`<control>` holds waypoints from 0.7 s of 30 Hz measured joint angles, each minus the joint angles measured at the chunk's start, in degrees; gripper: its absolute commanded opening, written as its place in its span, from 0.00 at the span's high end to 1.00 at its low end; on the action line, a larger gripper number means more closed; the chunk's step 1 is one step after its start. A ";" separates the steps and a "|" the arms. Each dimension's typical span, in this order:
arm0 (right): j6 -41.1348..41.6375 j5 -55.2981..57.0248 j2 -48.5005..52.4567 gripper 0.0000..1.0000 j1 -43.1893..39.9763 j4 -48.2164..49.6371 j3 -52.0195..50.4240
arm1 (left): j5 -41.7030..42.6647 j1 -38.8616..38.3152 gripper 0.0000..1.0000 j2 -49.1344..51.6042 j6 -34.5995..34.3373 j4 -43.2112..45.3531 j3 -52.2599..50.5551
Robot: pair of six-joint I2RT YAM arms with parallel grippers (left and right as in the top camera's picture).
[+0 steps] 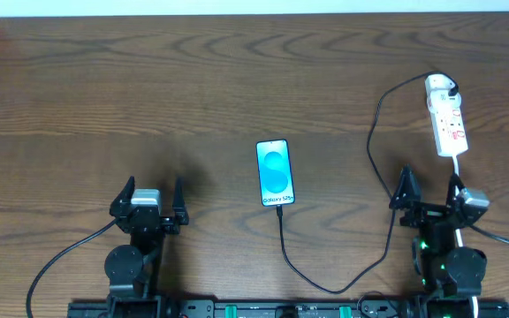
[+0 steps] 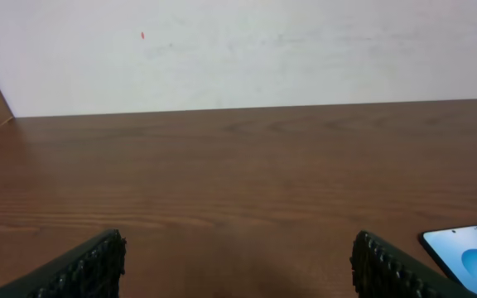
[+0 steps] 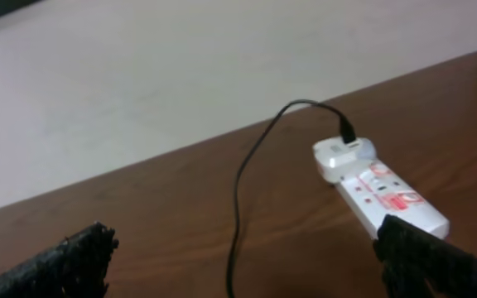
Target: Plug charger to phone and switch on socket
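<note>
The phone (image 1: 275, 172) lies flat in the middle of the table, its blue screen lit; its corner shows in the left wrist view (image 2: 468, 253). The thin black charger cable (image 1: 283, 237) meets the phone's near end, loops along the front edge and runs up to the white adapter (image 1: 440, 87) sitting in the far end of the white socket strip (image 1: 449, 124). The cable (image 3: 240, 182), the adapter (image 3: 343, 156) and the strip (image 3: 392, 198) show in the right wrist view. My left gripper (image 1: 153, 196) is open and empty, left of the phone. My right gripper (image 1: 429, 187) is open and empty, just in front of the strip.
A white wall (image 2: 238, 50) stands behind the table's far edge. The arms' thicker black cables (image 1: 60, 261) trail at the front left and front right corners. The strip's white cord (image 1: 459, 168) runs down toward my right arm.
</note>
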 measured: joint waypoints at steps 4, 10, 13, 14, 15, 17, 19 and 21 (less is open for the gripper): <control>-1.11 1.99 -0.50 0.01 0.13 -2.82 0.00 | 0.02 0.00 0.13 0.02 0.00 0.00 0.00; -6.67 2.67 -0.83 0.01 0.13 -4.24 0.00 | 0.00 0.00 0.13 0.02 0.00 0.00 0.00; -10.25 2.67 -0.85 0.01 0.13 -4.24 0.00 | 0.00 0.00 0.13 0.02 0.00 0.00 0.00; -11.32 2.67 -0.85 0.01 0.13 -4.24 0.00 | 0.02 0.00 0.13 0.02 0.00 0.00 0.00; -11.93 2.67 -0.85 0.01 0.13 -4.26 0.00 | 0.02 0.00 0.13 0.02 0.00 0.00 0.00; -12.98 2.67 -0.85 0.01 0.13 -4.26 0.00 | 0.02 0.00 0.13 0.02 0.00 0.00 0.00; -13.64 2.67 -0.85 0.01 0.13 -4.26 0.00 | 0.00 0.00 0.13 0.02 0.00 0.00 0.00; -14.08 2.67 -0.85 0.01 0.13 -4.28 0.00 | 0.02 -0.02 0.13 0.02 0.00 0.00 0.00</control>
